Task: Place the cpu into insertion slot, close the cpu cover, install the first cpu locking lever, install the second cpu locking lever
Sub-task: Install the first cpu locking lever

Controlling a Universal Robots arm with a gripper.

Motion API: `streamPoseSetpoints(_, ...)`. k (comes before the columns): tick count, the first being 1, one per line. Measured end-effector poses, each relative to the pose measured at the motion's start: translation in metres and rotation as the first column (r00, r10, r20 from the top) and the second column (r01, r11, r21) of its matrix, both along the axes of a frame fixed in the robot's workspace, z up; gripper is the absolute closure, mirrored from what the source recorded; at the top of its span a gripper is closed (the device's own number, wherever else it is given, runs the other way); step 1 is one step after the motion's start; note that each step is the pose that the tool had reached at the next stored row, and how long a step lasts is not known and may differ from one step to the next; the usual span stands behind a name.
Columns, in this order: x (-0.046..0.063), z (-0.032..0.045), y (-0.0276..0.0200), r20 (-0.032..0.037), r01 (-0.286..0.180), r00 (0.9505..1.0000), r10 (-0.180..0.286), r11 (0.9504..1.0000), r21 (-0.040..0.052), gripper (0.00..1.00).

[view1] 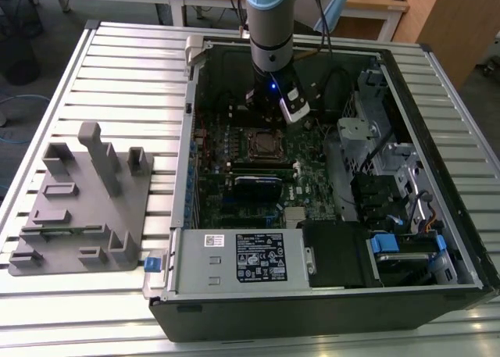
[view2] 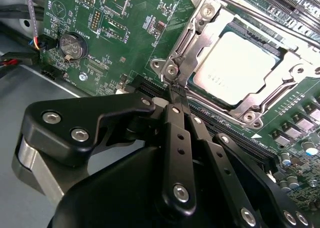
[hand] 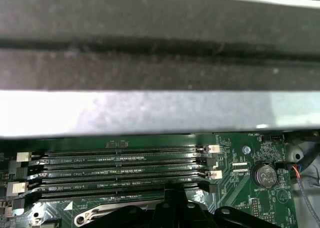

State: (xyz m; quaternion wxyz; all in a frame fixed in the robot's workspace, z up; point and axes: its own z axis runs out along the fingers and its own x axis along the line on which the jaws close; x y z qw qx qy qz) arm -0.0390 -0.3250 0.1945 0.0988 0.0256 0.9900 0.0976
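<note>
Ribbed metal surface carries the opened computer case. In the second wrist view, the cpu is seated in the insertion slot, with the cpu cover closed around it. The tool, fingers pinched together, touches the lever at the socket's 8 o'clock corner.

Cut off at the second wrist view's edge: one corner of the cpu cover and of the insertion slot. Hidden under the cover's frame: the rim of the cpu. Too small to judge in the exterior view: the gripper fingertips' spacing.
</note>
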Motion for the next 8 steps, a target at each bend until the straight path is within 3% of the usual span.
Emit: streamPoseSetpoints(8, -0.0024, -0.0005, 0.0, 0.0044, 0.0, 1.0, 0.0, 1.0, 0.0002, 0.89)
